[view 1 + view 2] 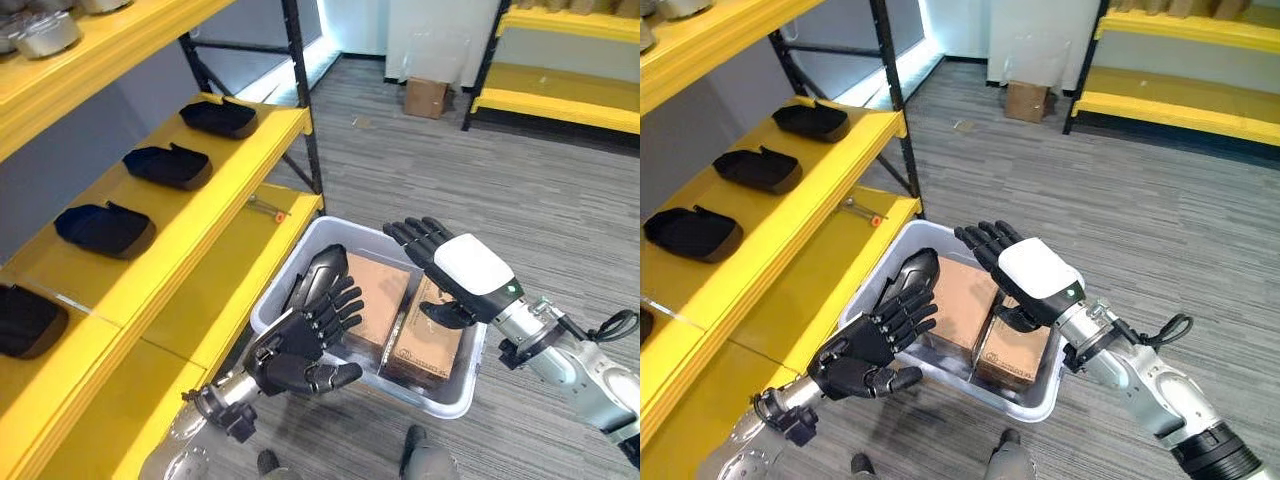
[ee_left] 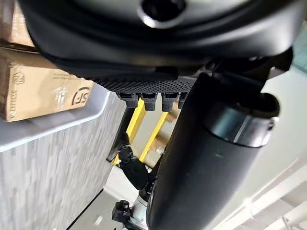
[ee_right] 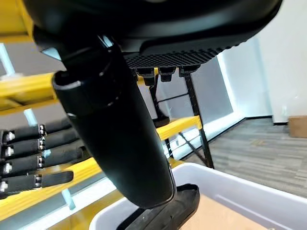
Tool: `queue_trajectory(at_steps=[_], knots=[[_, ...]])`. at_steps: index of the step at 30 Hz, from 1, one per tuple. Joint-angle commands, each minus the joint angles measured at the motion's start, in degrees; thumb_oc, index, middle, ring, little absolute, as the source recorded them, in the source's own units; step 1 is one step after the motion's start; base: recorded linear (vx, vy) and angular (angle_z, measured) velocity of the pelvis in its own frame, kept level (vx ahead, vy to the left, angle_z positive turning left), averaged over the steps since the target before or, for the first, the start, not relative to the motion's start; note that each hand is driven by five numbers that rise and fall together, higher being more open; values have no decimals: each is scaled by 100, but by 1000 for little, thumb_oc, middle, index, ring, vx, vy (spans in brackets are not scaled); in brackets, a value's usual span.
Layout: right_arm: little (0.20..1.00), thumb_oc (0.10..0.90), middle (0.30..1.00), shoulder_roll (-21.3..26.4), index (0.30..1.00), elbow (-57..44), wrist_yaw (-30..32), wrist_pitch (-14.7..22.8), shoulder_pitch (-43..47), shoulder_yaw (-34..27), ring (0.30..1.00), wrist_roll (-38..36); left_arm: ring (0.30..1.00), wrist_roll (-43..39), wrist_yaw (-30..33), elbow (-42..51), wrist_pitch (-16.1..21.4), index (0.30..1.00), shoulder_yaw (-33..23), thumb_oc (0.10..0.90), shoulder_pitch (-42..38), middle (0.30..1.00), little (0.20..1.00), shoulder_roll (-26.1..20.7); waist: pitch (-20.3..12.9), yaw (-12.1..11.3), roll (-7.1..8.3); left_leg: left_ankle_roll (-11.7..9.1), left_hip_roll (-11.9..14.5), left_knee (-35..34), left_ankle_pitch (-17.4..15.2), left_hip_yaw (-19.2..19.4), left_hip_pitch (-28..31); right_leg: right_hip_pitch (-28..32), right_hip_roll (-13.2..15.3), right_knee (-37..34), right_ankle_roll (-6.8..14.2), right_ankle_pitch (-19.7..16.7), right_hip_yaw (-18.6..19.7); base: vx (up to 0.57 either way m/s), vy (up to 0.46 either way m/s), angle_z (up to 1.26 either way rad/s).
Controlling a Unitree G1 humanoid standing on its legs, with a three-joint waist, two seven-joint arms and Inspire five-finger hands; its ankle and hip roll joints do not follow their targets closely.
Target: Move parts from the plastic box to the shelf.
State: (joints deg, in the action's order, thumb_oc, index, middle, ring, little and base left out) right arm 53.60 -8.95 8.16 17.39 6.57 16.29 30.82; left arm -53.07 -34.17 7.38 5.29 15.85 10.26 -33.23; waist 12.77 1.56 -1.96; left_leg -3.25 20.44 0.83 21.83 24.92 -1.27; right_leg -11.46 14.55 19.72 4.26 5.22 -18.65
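Hovering over plastic box [image 1: 300,262], both hands [image 1: 310,330] [image 1: 455,262] open-fingered, empty; black part [image 1: 322,268] likely stiff, light; best cupped along sides.

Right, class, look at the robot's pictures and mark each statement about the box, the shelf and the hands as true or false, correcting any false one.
1. The plastic box stands on the floor beside the yellow shelf. True.
2. The box holds two brown cardboard packages. True.
3. The right hand is curled tight round a black part. False: its fingers are straight and it holds nothing, hovering over the packages.
4. The shelf carries no parts yet. False: several black parts lie in a row on it.
5. The left hand is open above the box, near a black part at the box's shelf-side end. True.
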Motion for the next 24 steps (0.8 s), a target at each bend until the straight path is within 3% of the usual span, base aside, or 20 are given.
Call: queue_trajectory(at_steps=[1, 2, 3, 5, 6, 9, 10, 13, 14, 16, 20, 24], knots=[[1000, 900, 1000, -190, 1000, -425, 529, 429, 405, -224, 1000, -71, 1000, -83, 1, 799, 601, 1000, -249, 900, -171, 1000, 1000, -222, -71, -68, 185, -677, 138, 1581, -1623, -433, 390, 843, -220, -798, 20, -123, 4, 107, -36, 8], [1000, 900, 1000, -188, 1000, -416, 551, 500, 479, -97, 1000, -16, 1000, -48, 134, 807, 650, 1000, -250, 900, -128, 1000, 1000, -221, -73, -176, 204, -425, -261, 1425, -1778, -773, 229, 792, -282, -833, -7, -218, 155, 128, -3, -12], [1000, 900, 1000, -185, 1000, -426, 550, 490, 521, -38, 1000, 0, 1000, -40, 141, 840, 636, 1000, -275, 900, -91, 1000, 1000, -222, -66, -216, 194, -390, -342, 1289, -1794, -869, 219, 824, -322, -843, -3, -198, 211, 197, 44, -22], [1000, 900, 1000, -184, 1000, -487, 494, 391, 595, 30, 1000, -17, 1000, 14, 77, 916, 571, 1000, -330, 900, -3, 1000, 1000, -207, -96, -271, 148, -449, -304, 728, -1569, -803, 208, 957, -397, -941, -10, -165, 167, 230, 122, -31], [1000, 900, 1000, -161, 1000, -546, 459, 356, 500, -36, 1000, 0, 1000, 20, -14, 946, 551, 1000, -350, 900, 66, 1000, 1000, -205, -94, -285, 85, -606, -115, 241, -1072, -652, 48, 1170, -432, -1036, -8, -93, 85, 239, 186, -14], [1000, 900, 1000, -89, 1000, -467, 425, 502, 285, -132, 1000, 34, 1000, -134, -155, 882, 624, 1000, -414, 900, 143, 1000, 1000, -248, -23, -355, 55, -708, 93, -72, -588, -740, -314, 1437, -415, -1032, -36, 97, 78, 212, 197, 12], [1000, 900, 1000, -76, 1000, -467, 398, 515, 259, -137, 1000, 40, 1000, -176, -209, 858, 632, 1000, -438, 900, 156, 1000, 1000, -244, -13, -369, 52, -715, 104, -71, -558, -778, -359, 1462, -417, -1006, -39, 143, 80, 251, 268, 9], [1000, 900, 1000, -56, 1000, -508, 63, 284, 245, -1, 1000, -174, 1000, -166, -560, 864, 540, 1000, -614, 900, 291, 1000, 1000, -302, 10, -513, 58, -592, -102, -127, -1027, -1162, -327, 1485, -397, -679, -5, 356, 194, 238, 277, -12], [1000, 900, 1000, -48, 1000, -520, 93, 266, 212, 5, 1000, -134, 1000, -177, -604, 851, 540, 1000, -588, 900, 326, 1000, 1000, -305, -16, -496, 95, -512, -175, -88, -1216, -1082, -249, 1499, -375, -593, -1, 386, 161, 155, 206, -26], [1000, 900, 1000, -45, 1000, -534, 129, 240, 117, -48, 1000, -124, 1000, -195, -571, 801, 550, 1000, -515, 900, 268, 1000, 1000, -304, -51, -448, 134, -435, -264, -66, -1361, -977, -149, 1519, -362, -553, 8, 400, 138, 194, 238, -43], [1000, 900, 1000, -77, 1000, -526, -156, 29, -61, -184, 1000, -623, 1000, -98, -446, 724, 519, 1000, -465, 900, 207, 1000, 1000, -402, -63, -448, 226, -247, -581, 56, -1656, -1182, -32, 1431, -296, -475, 129, 304, 329, 200, 162, -7], [1000, 900, 1000, -68, 1000, -508, -49, -48, -87, -214, 1000, -464, 1000, -130, -411, 770, 515, 1000, -587, 900, 259, 1000, 1000, -503, 30, -543, 256, -192, -695, 60, -1742, -1244, -48, 1288, -219, -515, 240, 207, 367, 65, 33, 4]])
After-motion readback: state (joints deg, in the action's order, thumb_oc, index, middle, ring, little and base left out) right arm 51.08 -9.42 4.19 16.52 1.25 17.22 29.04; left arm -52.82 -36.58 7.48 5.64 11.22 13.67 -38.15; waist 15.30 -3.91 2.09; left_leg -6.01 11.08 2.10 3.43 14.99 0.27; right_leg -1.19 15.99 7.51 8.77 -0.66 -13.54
